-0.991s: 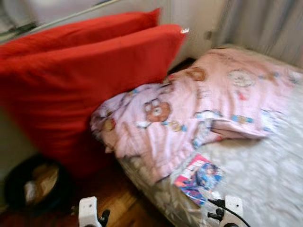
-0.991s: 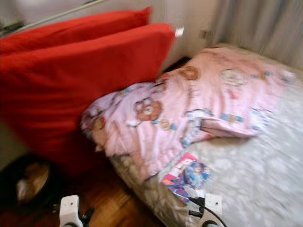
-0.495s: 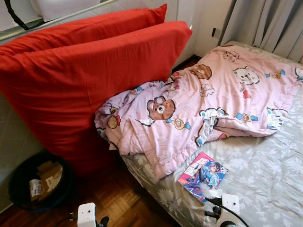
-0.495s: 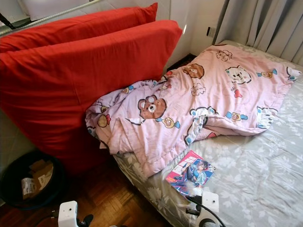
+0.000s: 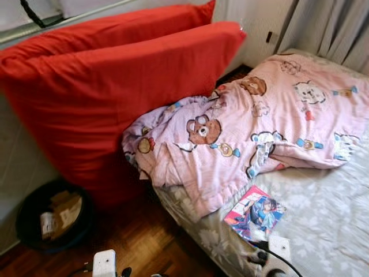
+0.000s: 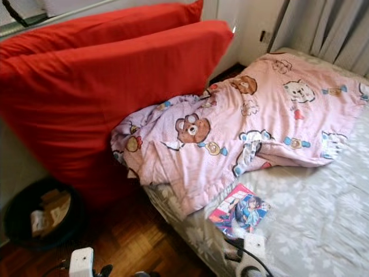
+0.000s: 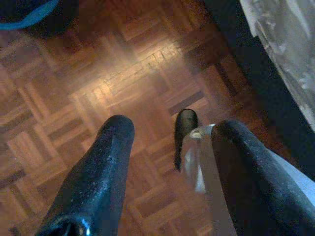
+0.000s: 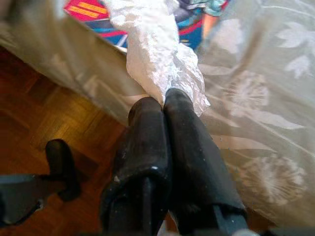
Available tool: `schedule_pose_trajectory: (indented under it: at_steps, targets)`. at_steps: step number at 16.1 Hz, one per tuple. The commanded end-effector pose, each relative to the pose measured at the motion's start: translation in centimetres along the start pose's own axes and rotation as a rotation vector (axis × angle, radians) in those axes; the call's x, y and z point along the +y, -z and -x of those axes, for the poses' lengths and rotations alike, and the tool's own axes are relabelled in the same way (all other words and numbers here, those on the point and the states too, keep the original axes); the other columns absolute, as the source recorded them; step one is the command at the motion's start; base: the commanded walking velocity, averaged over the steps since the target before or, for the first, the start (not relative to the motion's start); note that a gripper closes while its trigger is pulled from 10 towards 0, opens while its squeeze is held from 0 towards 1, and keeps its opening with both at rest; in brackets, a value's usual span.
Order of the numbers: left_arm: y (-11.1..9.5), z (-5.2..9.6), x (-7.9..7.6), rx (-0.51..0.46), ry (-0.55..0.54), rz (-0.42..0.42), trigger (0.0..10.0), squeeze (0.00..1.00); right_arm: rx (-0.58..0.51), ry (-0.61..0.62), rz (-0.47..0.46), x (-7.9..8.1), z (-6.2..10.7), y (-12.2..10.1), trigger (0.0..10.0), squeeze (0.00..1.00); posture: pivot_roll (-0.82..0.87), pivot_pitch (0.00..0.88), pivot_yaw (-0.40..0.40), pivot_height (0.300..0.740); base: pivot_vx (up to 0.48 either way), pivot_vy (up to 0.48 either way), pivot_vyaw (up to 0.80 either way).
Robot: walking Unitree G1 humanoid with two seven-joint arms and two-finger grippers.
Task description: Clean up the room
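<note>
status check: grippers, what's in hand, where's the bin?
Right gripper shut on crumpled white wrapper, at the bed edge by the comic book. Left gripper open over the wood floor. Black trash bin front-left, beside the red cushions.

Crumpled white wrapper [image 8: 156, 59] pinched between the closed fingers of the right gripper [image 8: 164, 105], hanging above the bed's near edge, colourful comic book [image 5: 254, 212] lying flat on the grey floral sheet [image 5: 323, 213], just beside that edge, below the pink blanket [image 5: 259, 127]
</note>
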State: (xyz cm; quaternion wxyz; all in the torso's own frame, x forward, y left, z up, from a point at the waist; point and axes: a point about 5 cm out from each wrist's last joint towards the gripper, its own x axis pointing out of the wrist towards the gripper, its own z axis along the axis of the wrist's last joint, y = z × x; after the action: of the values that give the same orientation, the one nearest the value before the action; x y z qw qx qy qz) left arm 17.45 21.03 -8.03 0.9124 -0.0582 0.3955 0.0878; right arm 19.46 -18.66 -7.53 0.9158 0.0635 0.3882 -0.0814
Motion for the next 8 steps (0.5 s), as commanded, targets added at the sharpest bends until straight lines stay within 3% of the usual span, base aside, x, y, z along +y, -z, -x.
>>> schedule_pose_trajectory:
  at_steps: [1, 4, 6, 8]
  targets:
    - [0.91, 0.22, -0.03, 0.039, 0.001, -0.008, 10.0, 0.0, 0.038, 0.016, 0.003, -0.66, 0.31, 1.05, 10.0, 0.0, 0.01, 0.169, 0.014, 0.74, 0.0, 0.0, 0.0]
    - [0.93, 0.2, -0.17, 0.04, 0.004, -0.009, 10.0, 0.0, 0.039, 0.015, 0.005, -0.65, 0.3, 1.04, 10.0, 0.0, 0.01, 0.17, 0.013, 0.74, 0.0, 0.0, 0.0]
    - [0.94, 0.21, -0.19, 0.04, 0.005, -0.009, 10.0, 0.0, 0.039, 0.014, 0.004, -0.65, 0.3, 1.03, 10.0, 0.0, 0.01, 0.17, 0.013, 0.74, 0.0, 0.324, 0.0]
    - [0.91, 0.2, -0.2, 0.039, 0.005, -0.007, 10.0, 0.0, 0.039, 0.015, 0.002, -0.65, 0.3, 1.01, 10.0, 0.0, 0.01, 0.17, 0.013, 0.74, 0.0, 0.0, 0.0]
